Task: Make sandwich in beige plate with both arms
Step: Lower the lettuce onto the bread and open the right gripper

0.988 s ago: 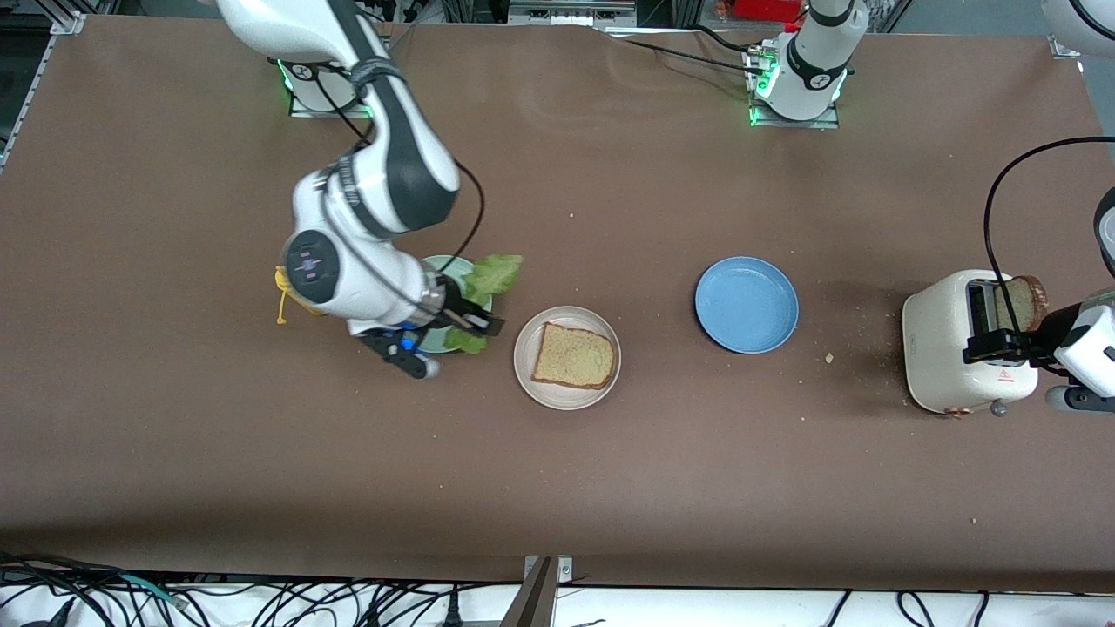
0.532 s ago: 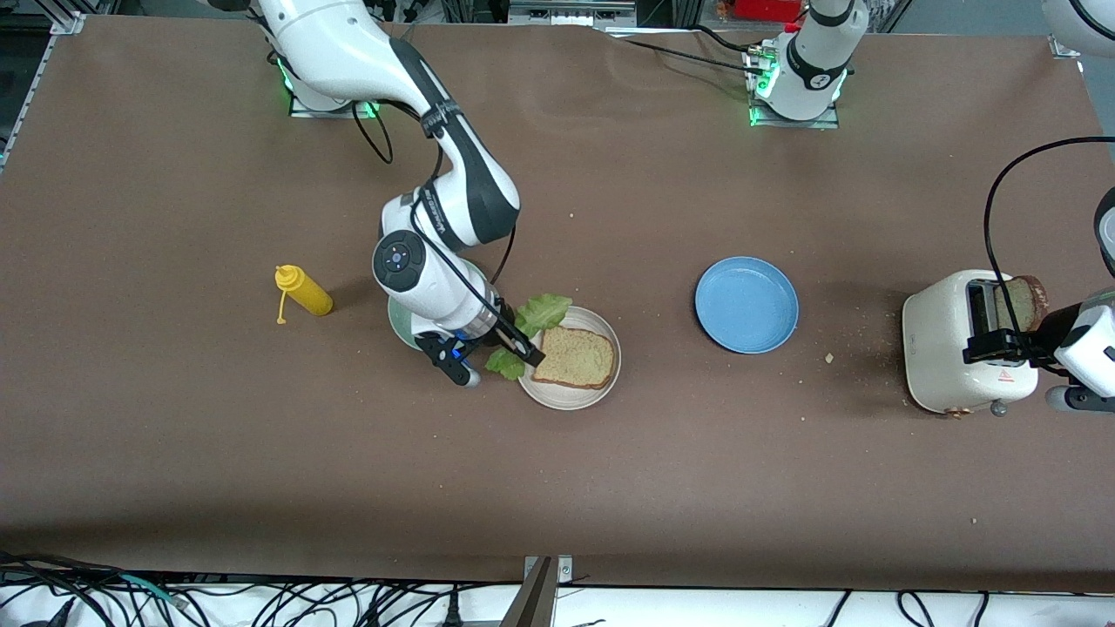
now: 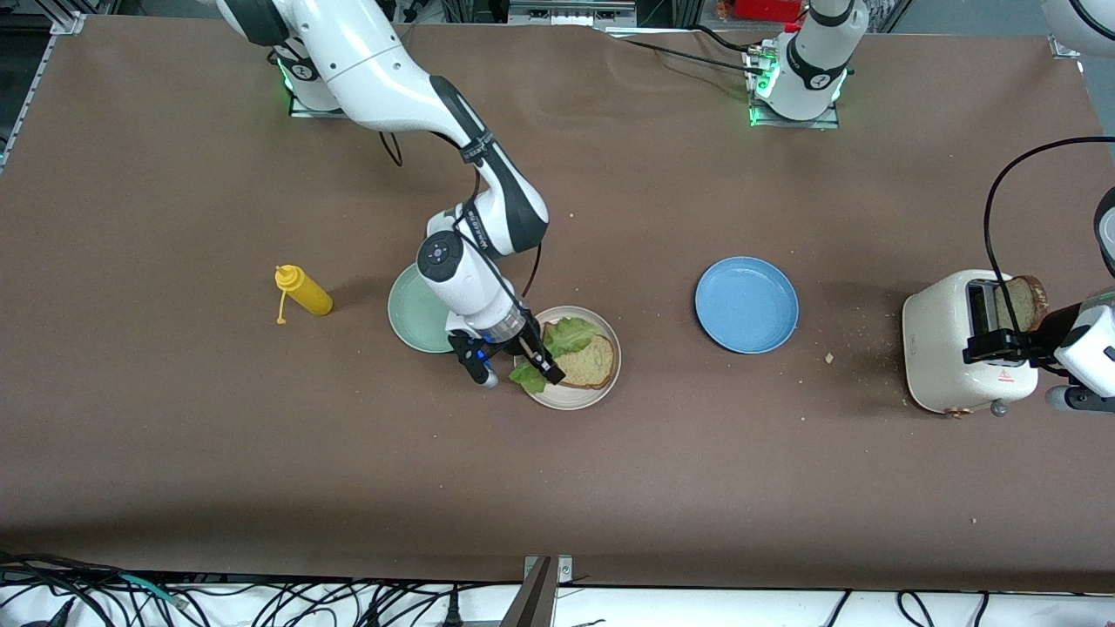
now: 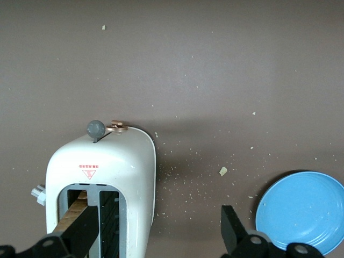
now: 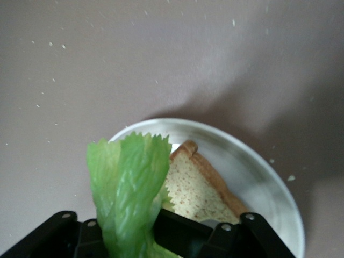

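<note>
The beige plate (image 3: 571, 396) holds one tan bread slice (image 3: 595, 364). My right gripper (image 3: 542, 362) hangs over the plate's edge toward the right arm's end, shut on a ruffled green lettuce leaf (image 3: 568, 334) that drapes over the slice. In the right wrist view the lettuce (image 5: 129, 177) hangs between the fingers of the right gripper (image 5: 134, 236), above the bread (image 5: 201, 188) and plate (image 5: 269, 177). A second bread slice (image 3: 1025, 300) stands in the white toaster (image 3: 945, 348). My left gripper (image 3: 1000, 338) (image 4: 156, 236) stands open over the toaster (image 4: 134, 172), holding nothing.
A mint green plate (image 3: 416, 312) sits beside the beige plate, toward the right arm's end. A yellow squeeze bottle (image 3: 305, 293) stands past it. A blue plate (image 3: 746, 305) (image 4: 301, 212) lies between the beige plate and the toaster. Crumbs dot the brown mat.
My right arm has carried the lettuce from the mint green plate across to over the beige plate and its bread slice. The left arm has not moved.
</note>
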Robot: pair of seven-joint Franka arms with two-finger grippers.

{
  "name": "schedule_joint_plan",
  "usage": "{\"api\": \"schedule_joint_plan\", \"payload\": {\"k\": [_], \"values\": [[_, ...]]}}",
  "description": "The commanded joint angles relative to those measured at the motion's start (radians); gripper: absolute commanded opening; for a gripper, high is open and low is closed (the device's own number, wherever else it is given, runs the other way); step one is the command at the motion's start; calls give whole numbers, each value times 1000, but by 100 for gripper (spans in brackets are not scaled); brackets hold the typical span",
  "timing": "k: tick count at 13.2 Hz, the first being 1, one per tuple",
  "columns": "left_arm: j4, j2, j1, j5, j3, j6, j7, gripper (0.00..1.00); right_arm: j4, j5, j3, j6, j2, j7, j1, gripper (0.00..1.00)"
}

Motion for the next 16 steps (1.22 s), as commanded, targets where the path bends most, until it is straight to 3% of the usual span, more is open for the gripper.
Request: {"api": "schedule_joint_plan", "payload": {"k": [1,4,5,6,7,8,9,12,16], "values": [[9,-1,-1,44,-2,-7,2,100,22,-8,28,47,34,62,5,0],[9,-1,-1,44,-2,-7,4,100,22,-6,28,47,40,60,8,0],[10,-1,-1,44,-1,-7,2,100,24,-6,28,46,40,55,8,35],[10,-1,-1,44,-2,-7,2,100,24,-8,28,44,40,52,8,56],[10,-1,-1,44,-2,-7,2,100,24,-14,28,37,37,51,9,68],[9,-1,-1,44,-1,-7,2,100,24,-14,28,28,35,51,8,90],[10,-1,-1,44,-2,-7,2,100,25,-16,28,23,35,49,8,99],[10,-1,-1,44,-2,-7,2,100,48,-6,28,2,32,60,8,99],[10,-1,-1,43,-2,-7,2,100,85,-14,-4,-176,-9,95,6,99]]}}
